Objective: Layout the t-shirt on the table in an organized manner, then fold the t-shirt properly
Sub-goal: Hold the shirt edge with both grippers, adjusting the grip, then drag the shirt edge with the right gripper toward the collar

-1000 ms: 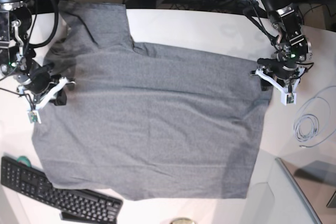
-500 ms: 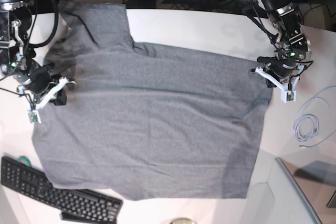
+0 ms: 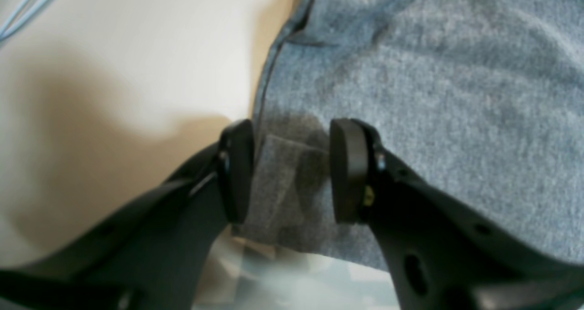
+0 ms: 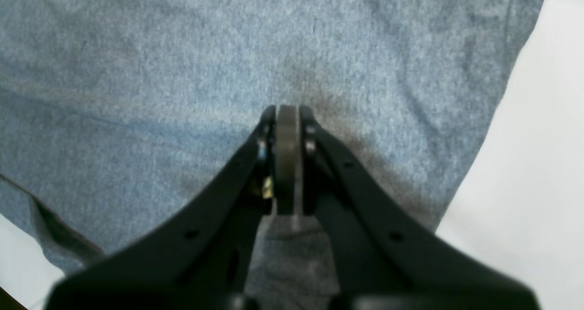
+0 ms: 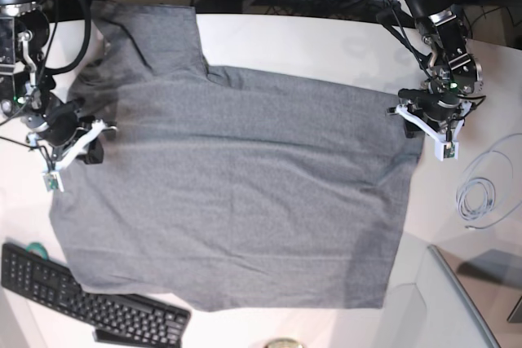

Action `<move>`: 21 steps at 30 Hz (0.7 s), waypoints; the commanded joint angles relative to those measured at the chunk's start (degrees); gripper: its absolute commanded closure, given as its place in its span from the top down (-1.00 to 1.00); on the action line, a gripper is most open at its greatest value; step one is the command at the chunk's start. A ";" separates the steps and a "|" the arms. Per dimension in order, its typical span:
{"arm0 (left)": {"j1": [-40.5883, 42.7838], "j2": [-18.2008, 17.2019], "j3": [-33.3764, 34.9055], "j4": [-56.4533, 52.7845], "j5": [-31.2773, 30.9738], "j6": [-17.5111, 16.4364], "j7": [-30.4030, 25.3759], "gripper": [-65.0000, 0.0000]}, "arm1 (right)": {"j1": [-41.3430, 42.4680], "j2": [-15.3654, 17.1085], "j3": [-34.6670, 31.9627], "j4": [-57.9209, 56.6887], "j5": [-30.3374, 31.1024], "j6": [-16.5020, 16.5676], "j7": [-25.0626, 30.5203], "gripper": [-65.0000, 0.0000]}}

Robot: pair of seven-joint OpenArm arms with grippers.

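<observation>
**Grey shirt spread flat, one gripper apart at the hem, the other pinched closed**

Plain heather-grey knit t-shirt [image 5: 236, 185] lies spread across the large smooth white bench [image 5: 326, 46], covering most of it. One sleeve runs up toward the far edge at upper left of the base view. Fabric mostly flat; shallow wrinkles across the middle and lower part. The near lower-left corner of the shirt touches or overlaps the black keyboard [image 5: 90, 303]; cannot tell which.

Left gripper [image 3: 292, 171], black, sits at the shirt's edge on the right of the base view [image 5: 424, 116]. Wrist view: jaws stand apart, released, with a patch of grey fabric lying between them. The inner pads are not pressed on the cloth. The shirt's stitched hem runs up from just beside the left-hand pad, bare white bench on the other side of it.

Right gripper [image 4: 286, 159], black, sits at the shirt's opposite edge, on the left of the base view [image 5: 86, 140]. Wrist view: jaws clenched fully together, tips low over or on the grey fabric. Whether any cloth is pinched between them cannot be told. Bare bench shows just to the right of the shirt's edge there.

A coil of pale thin cable [image 5: 477, 197] rests on the bench well clear of the shirt, near the left arm.
</observation>
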 commanded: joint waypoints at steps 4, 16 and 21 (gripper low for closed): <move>-0.72 -0.74 0.03 0.70 -0.43 0.12 -0.79 -0.59 | 0.82 0.77 0.46 0.86 0.53 0.29 1.15 -0.94; 1.66 -0.47 -0.05 3.78 -0.52 0.03 -0.61 -1.00 | 1.34 -0.47 0.37 0.86 0.36 0.29 1.15 -0.94; 5.70 1.37 0.03 12.31 -0.52 -0.15 -0.52 -1.00 | 2.31 -1.87 -0.86 0.77 0.36 0.37 1.15 -0.94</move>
